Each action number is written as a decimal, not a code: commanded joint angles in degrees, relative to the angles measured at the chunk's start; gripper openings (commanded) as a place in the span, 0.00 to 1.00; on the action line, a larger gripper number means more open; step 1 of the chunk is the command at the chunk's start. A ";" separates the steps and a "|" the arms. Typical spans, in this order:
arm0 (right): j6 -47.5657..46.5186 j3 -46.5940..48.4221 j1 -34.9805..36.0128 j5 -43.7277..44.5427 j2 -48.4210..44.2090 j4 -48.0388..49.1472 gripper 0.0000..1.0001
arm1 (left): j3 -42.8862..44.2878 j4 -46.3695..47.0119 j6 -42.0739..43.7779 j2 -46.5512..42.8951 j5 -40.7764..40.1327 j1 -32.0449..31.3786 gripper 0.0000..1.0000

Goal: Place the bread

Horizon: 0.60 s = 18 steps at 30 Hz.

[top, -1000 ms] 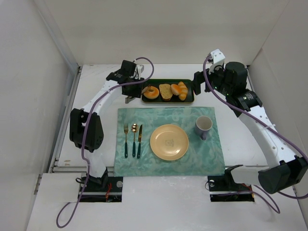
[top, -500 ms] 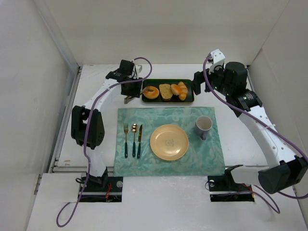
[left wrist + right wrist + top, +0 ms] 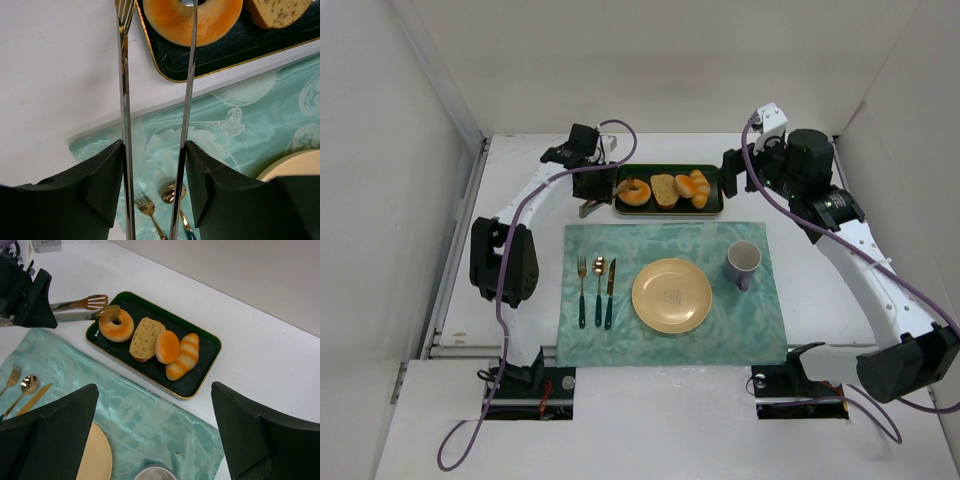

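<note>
Two dark fingers of the left hand stand part-way closed, pinching a pair of metal tongs between them. Both long arms of the tongs run straight out ahead from the pads. Directly under this hand lies the teal placemat. A gold fork and spoon lie beneath the fingers, and the rim of the yellow plate shows off to the hand's right.

Ahead of the mat's edge comes a strip of white counter, then the dark, gold-edged tray. The bread, a golden-orange ring, lies at the end of the tray nearest this hand. The right arm of the tongs ends over the ring's hole. The left arm, with a forked tip, passes outside the tray's rim, so one side of the ring lies between the two arms, which stand apart. Whether either tip presses on the crust I cannot tell. Beyond the bread, further along the tray, sit a tan toast slice and two orange rolls.

The right hand hangs above the tray's other side with its fingers spread wide and nothing between them. Below it are the tray and the mat, and a cup sits at the bottom edge of its view.
</note>
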 commanded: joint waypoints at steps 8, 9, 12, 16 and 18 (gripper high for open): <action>0.59 -0.20 -0.22 0.37 -1.37 2.82 1.00 | 0.91 0.28 0.89 -2.58 0.89 0.07 0.46; 0.59 -0.20 -0.22 0.37 -1.37 2.82 1.00 | 0.91 0.28 0.89 -2.58 0.89 0.07 0.46; 0.59 -0.20 -0.22 0.37 -1.37 2.82 1.00 | 0.91 0.28 0.89 -2.58 0.89 0.07 0.45; 0.59 -0.20 -0.22 0.37 -1.37 2.82 1.00 | 1.52 -0.24 0.89 -2.05 0.89 0.07 0.45; 0.59 -0.20 -0.22 0.37 -1.89 2.82 1.00 | 1.52 -0.77 0.89 -1.52 0.89 0.07 0.44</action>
